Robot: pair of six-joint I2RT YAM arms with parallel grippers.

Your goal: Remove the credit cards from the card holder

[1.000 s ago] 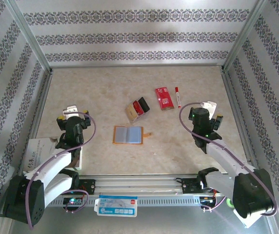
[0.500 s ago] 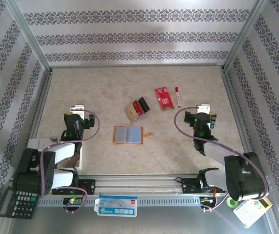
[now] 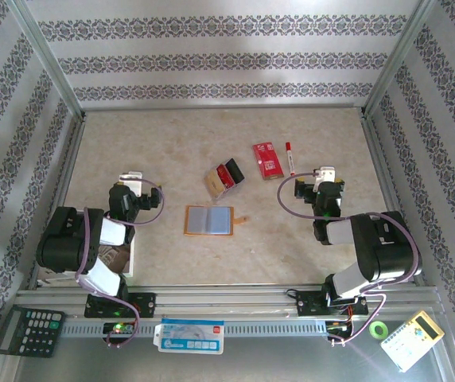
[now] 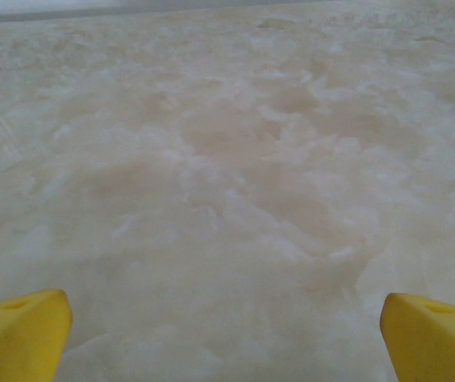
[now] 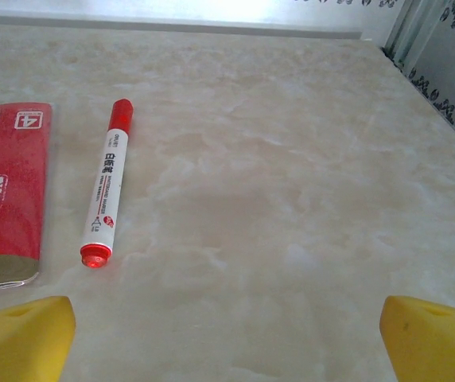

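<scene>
The card holder [image 3: 208, 220] lies open and flat in the middle of the table, orange with grey-blue pockets and a small tab [image 3: 241, 220] on its right edge. Just beyond it, a tan, a red and a black credit card [image 3: 225, 176] lie fanned in a small pile on the table. My left gripper [image 3: 129, 177] sits low to the left of the holder. It stands open over bare table [image 4: 227, 334], with its yellow fingertips [image 4: 21, 338] far apart. My right gripper [image 3: 325, 173] sits to the right, also open [image 5: 227, 334] with nothing between its fingertips [image 5: 430, 338].
A red packet with white print [image 3: 268, 159] [image 5: 5, 207] and a red-capped marker [image 3: 290, 157] [image 5: 106, 191] lie at the back right. A paper [image 3: 124, 256] lies by the left arm. Calculators [image 3: 30, 329] [image 3: 411, 340] and a green tape roll [image 3: 379, 329] sit on the front rail.
Both arms have folded back toward their bases, with the grippers drawing slightly inward. This uncovered the calculators at the front corners. Both grippers stayed open, and the holder and cards have not moved.
</scene>
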